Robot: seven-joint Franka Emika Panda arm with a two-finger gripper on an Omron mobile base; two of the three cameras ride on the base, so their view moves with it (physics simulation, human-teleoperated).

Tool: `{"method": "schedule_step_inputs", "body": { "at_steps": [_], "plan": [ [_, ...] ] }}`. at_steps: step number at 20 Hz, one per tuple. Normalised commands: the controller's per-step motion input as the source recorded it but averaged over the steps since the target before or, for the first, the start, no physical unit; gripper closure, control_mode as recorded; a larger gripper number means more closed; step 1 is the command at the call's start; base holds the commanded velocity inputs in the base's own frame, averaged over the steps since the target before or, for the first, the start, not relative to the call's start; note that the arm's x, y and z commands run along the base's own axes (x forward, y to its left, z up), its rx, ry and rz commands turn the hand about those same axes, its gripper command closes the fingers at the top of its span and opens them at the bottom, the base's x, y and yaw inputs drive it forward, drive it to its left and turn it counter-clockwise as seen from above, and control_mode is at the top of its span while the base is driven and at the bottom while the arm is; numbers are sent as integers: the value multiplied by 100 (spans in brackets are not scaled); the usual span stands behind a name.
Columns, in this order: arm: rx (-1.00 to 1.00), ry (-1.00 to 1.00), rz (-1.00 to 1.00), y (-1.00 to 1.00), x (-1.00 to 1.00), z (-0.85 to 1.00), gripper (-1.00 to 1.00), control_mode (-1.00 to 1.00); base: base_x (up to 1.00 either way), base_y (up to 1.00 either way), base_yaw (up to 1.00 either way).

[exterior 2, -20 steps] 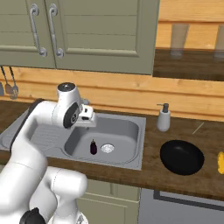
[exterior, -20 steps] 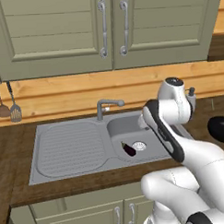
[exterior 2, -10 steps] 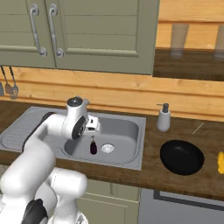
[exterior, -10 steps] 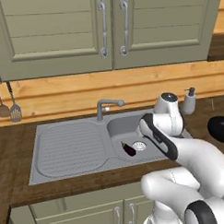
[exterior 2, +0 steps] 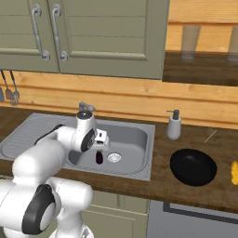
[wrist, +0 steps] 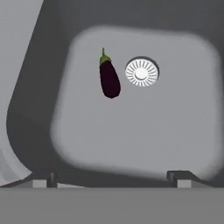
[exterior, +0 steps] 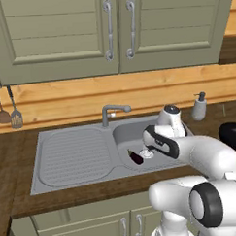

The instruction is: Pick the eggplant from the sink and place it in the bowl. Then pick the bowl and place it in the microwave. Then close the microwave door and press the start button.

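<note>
The sink (exterior: pixel 73 156) basin floor lies open around the eggplant (wrist: pixel 109 78), at upper centre of the hand view, with the drain (wrist: pixel 141 72) just beside it on the right. Basin walls close every side. The faucet (exterior: pixel 111 112), above centre-left in the left base view, probably overhangs the back rim.

Two cameras behind the arm, one to its left and one to its right, look forward and down at the same grey sink (exterior: pixel 75 158) (exterior 2: pixel 135 162) from mid distance, while a close hand camera looks straight down into its basin at the eggplant (wrist: pixel 109 78).
</note>
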Motion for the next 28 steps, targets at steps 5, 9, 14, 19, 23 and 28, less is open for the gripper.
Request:
{"method": "schedule_step_inputs", "body": {
  "at_steps": [5, 9, 14, 19, 23, 28],
  "plan": [
    [0, 7, 0, 0, 21, -47, -100, -100, 0, 0, 0],
    [0, 3, 0, 0, 19, -39, -100, -100, 0, 0, 0],
    [0, 0, 0, 0, 21, -34, -100, -100, 0, 0, 0],
    [0, 0, 0, 1, 25, -29, -100, -100, 0, 0, 0],
    [0, 0, -1, 28, 38, -36, -100, -100, 0, 0, 0],
    [1, 0, -1, 9, 62, -32, -100, -100, 0, 0, 0]
  ]
}}
